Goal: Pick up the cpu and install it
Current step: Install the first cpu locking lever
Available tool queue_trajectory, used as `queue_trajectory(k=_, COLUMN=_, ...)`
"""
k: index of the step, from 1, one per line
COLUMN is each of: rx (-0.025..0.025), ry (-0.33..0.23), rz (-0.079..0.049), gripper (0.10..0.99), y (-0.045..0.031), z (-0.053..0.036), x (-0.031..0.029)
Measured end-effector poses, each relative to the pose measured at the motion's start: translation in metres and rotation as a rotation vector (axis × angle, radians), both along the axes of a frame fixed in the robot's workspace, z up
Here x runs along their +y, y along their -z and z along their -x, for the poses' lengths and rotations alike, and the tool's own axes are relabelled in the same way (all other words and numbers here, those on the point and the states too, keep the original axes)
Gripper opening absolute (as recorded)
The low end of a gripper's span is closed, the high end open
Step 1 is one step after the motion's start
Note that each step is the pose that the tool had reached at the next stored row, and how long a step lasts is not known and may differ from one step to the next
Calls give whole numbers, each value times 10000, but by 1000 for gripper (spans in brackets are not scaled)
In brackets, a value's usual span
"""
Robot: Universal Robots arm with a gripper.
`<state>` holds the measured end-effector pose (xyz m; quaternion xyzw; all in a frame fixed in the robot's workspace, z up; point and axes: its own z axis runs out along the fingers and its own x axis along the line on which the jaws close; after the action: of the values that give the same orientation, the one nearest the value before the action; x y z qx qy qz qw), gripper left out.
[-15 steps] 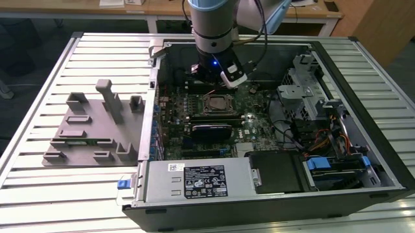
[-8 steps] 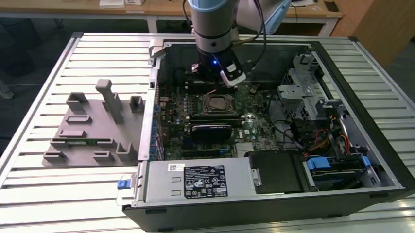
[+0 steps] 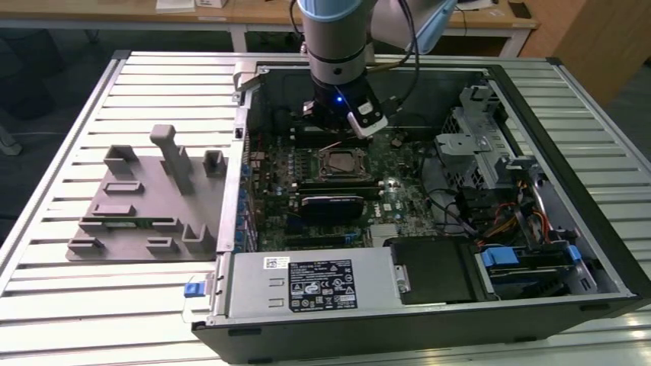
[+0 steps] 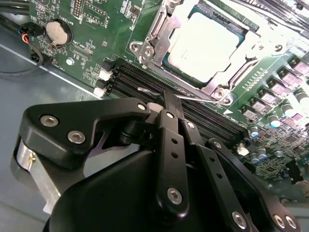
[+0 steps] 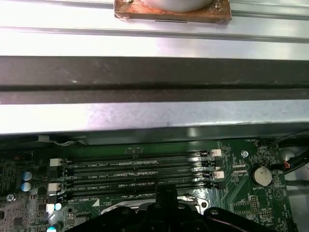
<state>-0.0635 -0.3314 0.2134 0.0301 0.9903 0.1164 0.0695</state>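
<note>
While the cpu point(image 4: 205, 46) is sitting in its socket point(image 4: 159, 41) just ahead of the claw point(image 4: 171, 104), the fingers are looking clenched, holding nothing. I'm guessing any bump is risking the pins underneath.

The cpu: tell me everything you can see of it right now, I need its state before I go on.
The cpu is a flat square chip with a pale silver metal top and a thin darker rim. In the second wrist view it lies flat inside the socket frame on the green motherboard, the frame's metal edges around it. The gripper is above the memory slots beside it, not touching it.
</note>
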Motion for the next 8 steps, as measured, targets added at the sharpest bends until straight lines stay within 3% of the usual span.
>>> queue_trajectory(k=8, rx=-5, ry=417, rz=22, gripper=106, y=43, z=-1, x=7)
